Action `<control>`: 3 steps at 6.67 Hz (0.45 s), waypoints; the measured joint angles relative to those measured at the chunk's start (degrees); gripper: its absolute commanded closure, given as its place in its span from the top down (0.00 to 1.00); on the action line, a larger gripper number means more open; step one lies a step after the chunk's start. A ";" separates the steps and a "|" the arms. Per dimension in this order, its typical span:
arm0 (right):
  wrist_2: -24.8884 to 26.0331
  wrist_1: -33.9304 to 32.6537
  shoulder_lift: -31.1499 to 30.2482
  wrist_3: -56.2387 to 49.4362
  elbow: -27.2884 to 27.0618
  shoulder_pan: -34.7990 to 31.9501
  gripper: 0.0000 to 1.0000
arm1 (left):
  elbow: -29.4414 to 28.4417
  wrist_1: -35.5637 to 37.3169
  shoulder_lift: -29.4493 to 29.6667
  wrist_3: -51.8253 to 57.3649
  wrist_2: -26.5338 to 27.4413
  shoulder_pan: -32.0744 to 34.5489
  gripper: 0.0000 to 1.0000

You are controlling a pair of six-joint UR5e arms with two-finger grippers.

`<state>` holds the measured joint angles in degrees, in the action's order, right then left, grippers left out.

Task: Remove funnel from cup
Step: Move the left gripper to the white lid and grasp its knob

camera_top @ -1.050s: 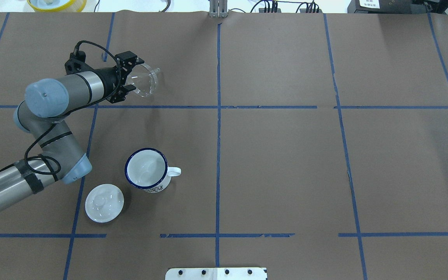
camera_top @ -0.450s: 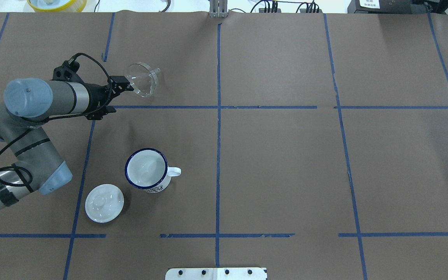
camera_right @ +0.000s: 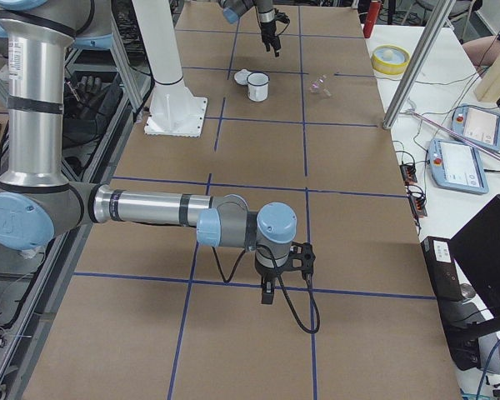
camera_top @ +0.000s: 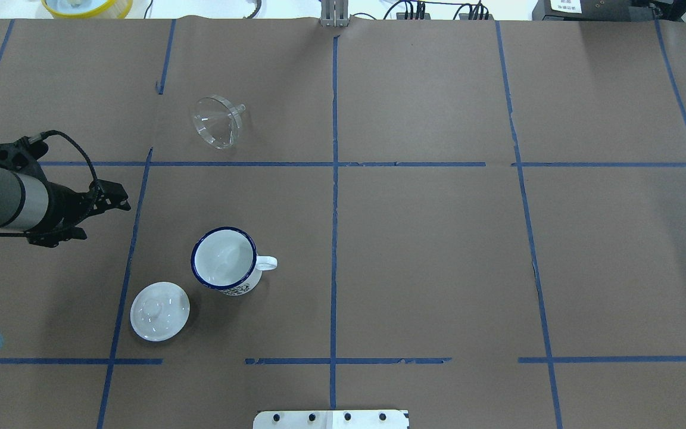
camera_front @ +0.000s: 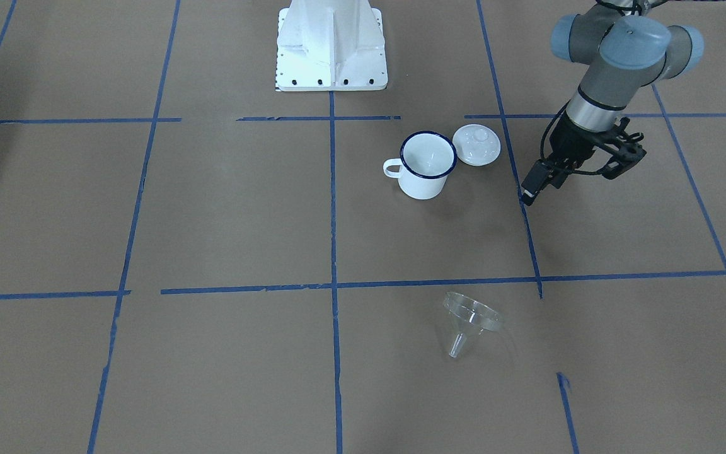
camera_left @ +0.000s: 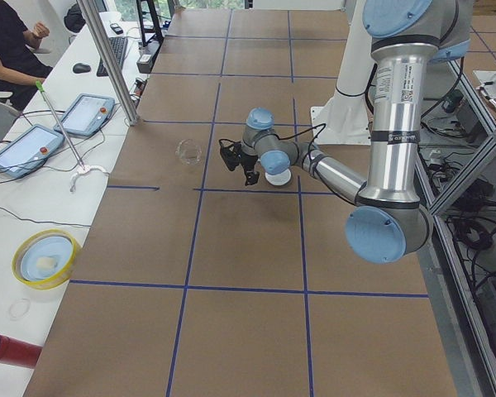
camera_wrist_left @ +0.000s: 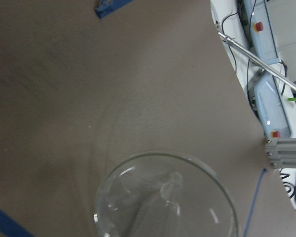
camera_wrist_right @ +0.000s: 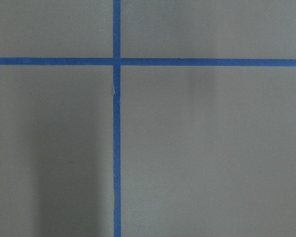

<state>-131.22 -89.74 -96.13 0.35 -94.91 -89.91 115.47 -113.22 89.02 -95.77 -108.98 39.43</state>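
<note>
My left gripper (camera_top: 106, 219) hangs above the table (camera_top: 438, 250) with its fingers spread and nothing between them; it is let go and touches nothing. The funnel (camera_top: 217, 122) lies on its side on the brown paper, ahead of that gripper and off to its right, well apart from it; its wide mouth faces back toward my left wrist camera and its spout points away; it is out of the cup (camera_top: 224, 259). The cup stands upright to the right of the gripper and a little nearer my base, handle turned away from the gripper. A white lid (camera_top: 159, 311) lies just beside the cup, nearer my base still. My right gripper (camera_right: 267, 296) hangs low over blue tape lines (camera_wrist_right: 116, 148); its fingers are apart.
</note>
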 measured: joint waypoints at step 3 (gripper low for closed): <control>0.00 0.00 0.00 0.00 0.04 0.00 1.00 | 4.05 14.68 5.73 -5.37 -1.76 -8.17 1.00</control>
<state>-131.22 -89.74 -96.13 0.35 -94.87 -89.91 119.51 -98.54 94.75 -101.14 -110.75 31.26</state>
